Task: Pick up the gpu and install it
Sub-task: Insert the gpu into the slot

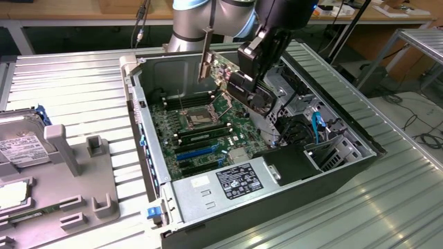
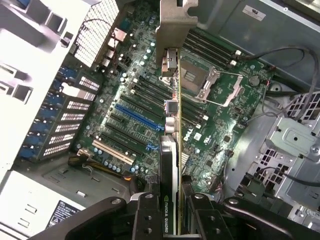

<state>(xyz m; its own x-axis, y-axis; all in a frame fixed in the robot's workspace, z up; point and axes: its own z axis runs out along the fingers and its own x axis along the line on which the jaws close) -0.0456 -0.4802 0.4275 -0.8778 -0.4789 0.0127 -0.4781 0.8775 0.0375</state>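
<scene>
Up in the top middle of the exterior view, the end effector point(image 1: 239, 82) is pinching the gpu point(image 1: 219, 66) on edge, its silvery bracket point(image 1: 205, 58) leftmost, above the motherboard point(image 1: 207, 140) inside the open computer case point(image 1: 147, 135).

Exterior cam: high, angled down into the open case point(image 1: 147, 150). Wrist cam: close above the motherboard point(image 2: 135, 100), which both share.
</scene>
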